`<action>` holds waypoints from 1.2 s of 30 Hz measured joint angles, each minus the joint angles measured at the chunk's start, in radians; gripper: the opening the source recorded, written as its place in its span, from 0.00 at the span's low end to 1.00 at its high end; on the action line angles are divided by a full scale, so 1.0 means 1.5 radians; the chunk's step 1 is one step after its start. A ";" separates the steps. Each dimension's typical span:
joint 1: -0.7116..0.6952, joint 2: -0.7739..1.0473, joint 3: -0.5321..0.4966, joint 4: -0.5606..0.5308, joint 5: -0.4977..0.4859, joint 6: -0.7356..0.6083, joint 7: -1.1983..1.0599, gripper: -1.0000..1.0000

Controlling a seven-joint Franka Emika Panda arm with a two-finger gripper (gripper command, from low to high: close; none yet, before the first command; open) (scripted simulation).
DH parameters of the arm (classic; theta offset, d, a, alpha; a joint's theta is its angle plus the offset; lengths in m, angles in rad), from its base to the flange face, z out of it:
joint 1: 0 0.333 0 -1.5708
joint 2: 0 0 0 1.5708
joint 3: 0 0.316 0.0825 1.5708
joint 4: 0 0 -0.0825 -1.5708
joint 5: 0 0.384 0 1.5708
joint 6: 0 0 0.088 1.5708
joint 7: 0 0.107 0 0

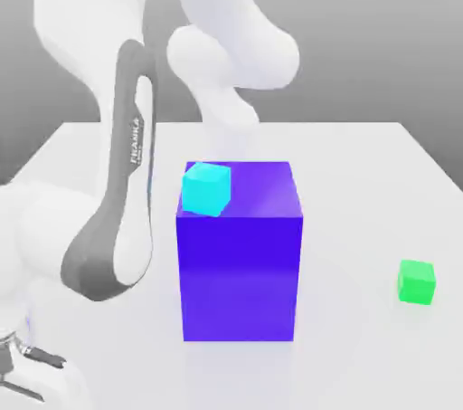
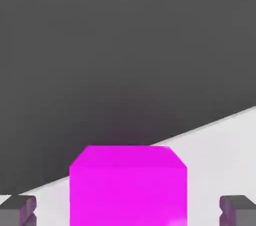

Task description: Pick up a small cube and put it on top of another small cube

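Your gripper [image 2: 128, 210] brackets the pink cube [image 2: 128, 187], dark grey fingers [image 2: 20, 211] standing off each face with pale gaps, so they are apart, not clamped. On the smooth white table [image 1: 362, 173] you have a tall glossy blue-purple block [image 1: 240, 254], a matte cyan cube [image 1: 206, 188] on its top at ten o'clock, and a green cube [image 1: 417, 281] well apart at three o'clock.

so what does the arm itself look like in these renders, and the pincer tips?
Arm: glossy white rounded shells with grey joint sections, and white FRANKA lettering running down one grey-edged link. Pincer: two blocky dark grey fingertips. No cables visible.
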 joint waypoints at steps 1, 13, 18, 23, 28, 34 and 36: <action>0.000 0.000 0.000 0.000 0.000 0.000 0.000 0.00; 0.070 -0.144 0.050 -0.080 -0.010 -0.059 0.007 0.00; 0.145 -0.214 0.123 -0.159 -0.014 -0.047 0.011 0.00; 0.227 -0.289 0.210 -0.249 -0.015 -0.032 0.014 0.00; 0.377 -0.377 0.324 -0.353 -0.012 -0.016 0.020 0.00; 0.680 -0.395 0.293 -0.426 -0.058 0.032 0.063 0.00; 0.614 -0.362 0.245 -0.424 -0.087 0.062 0.085 0.00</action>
